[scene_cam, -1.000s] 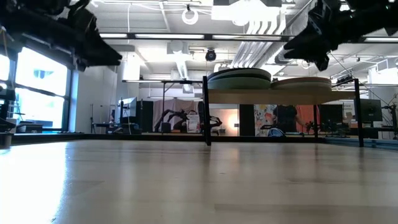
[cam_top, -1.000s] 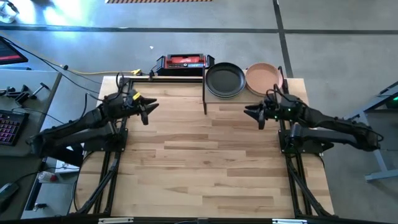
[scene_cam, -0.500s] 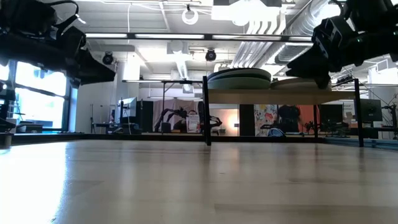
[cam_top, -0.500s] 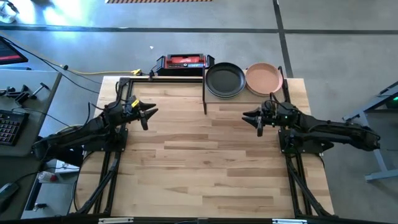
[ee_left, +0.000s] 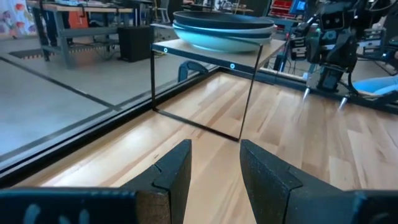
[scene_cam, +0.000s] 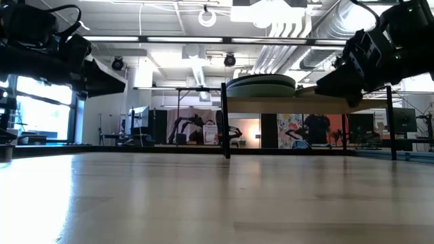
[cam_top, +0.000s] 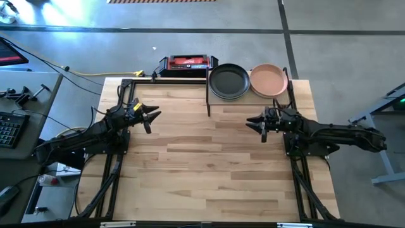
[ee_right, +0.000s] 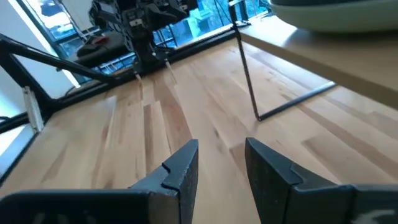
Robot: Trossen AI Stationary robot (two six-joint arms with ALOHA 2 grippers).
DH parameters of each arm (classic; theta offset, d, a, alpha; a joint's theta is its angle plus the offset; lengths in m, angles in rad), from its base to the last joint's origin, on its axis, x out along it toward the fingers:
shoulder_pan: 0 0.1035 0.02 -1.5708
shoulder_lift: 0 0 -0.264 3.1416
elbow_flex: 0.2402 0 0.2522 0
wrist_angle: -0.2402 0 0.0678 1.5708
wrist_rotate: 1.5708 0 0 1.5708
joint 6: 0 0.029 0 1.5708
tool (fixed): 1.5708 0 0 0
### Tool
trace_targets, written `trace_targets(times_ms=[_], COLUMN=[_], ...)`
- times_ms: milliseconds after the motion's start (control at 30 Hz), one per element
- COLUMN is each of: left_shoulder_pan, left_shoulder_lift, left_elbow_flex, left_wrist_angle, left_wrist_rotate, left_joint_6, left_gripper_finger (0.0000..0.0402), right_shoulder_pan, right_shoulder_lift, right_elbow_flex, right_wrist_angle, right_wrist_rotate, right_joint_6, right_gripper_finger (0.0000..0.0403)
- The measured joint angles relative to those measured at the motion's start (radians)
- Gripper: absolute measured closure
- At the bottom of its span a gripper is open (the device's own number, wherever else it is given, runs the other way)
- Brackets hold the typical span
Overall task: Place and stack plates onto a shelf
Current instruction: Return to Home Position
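Two stacks of plates stand on the shelf [cam_top: 208, 95] at the table's far edge. The left stack is topped by a black plate [cam_top: 229, 81], the right one by a peach plate [cam_top: 269, 80]. In the low view the left stack [scene_cam: 261, 86] rests on the wooden panel [scene_cam: 285, 104], and my right gripper [scene_cam: 333, 85] hides part of the right stack. My left gripper [cam_top: 152, 116] hovers open over the table's left part. My right gripper [cam_top: 255, 121] hovers open near the shelf's front right. Both point toward the table's middle and hold nothing.
A red-and-black box [cam_top: 187, 63] sits beyond the far edge, left of the shelf. A thin black frame [cam_top: 130, 85] lies at the far left corner. The wide wooden tabletop [cam_top: 209, 171] stretches between and in front of both arms. Workbenches and equipment fill the room behind.
Both arms have drawn back a little toward the table's near edge and sunk lower. The right gripper has come down from the height of the plate stacks to in front of the shelf panel. The plates have stayed where they were.
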Motion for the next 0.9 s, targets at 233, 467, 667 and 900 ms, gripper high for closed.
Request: trace_targets(times_ms=[233, 467, 667, 900], left_shoulder_pan=[0.000, 0.000, 0.000, 0.001], left_shoulder_lift=[0.000, 0.000, 0.000, 0.010], left_elbow_flex=[0.000, 0.000, 0.001, 0.003], left_wrist_angle=[0.000, -0.007, -0.023, -0.108], left_wrist_rotate=[0.018, 0.025, 0.028, -0.026], left_joint_6=[-0.016, -0.063, -0.063, -0.130], left_gripper_finger=[0.0275, 0.0275, 0.0275, 0.0275], right_shoulder_pan=[0.000, 0.000, 0.000, 0.000], right_shoulder_lift=[0.000, 0.000, 0.000, 0.001], right_elbow_flex=[-0.032, -0.087, -0.086, -0.086], right_wrist_angle=[0.007, 0.063, 0.053, -0.020], right_wrist_rotate=[0.030, 0.030, 0.054, 0.112], right_joint_6=[-0.002, -0.005, -0.046, -0.050], right_gripper_finger=[0.0289, 0.0289, 0.0289, 0.0289])
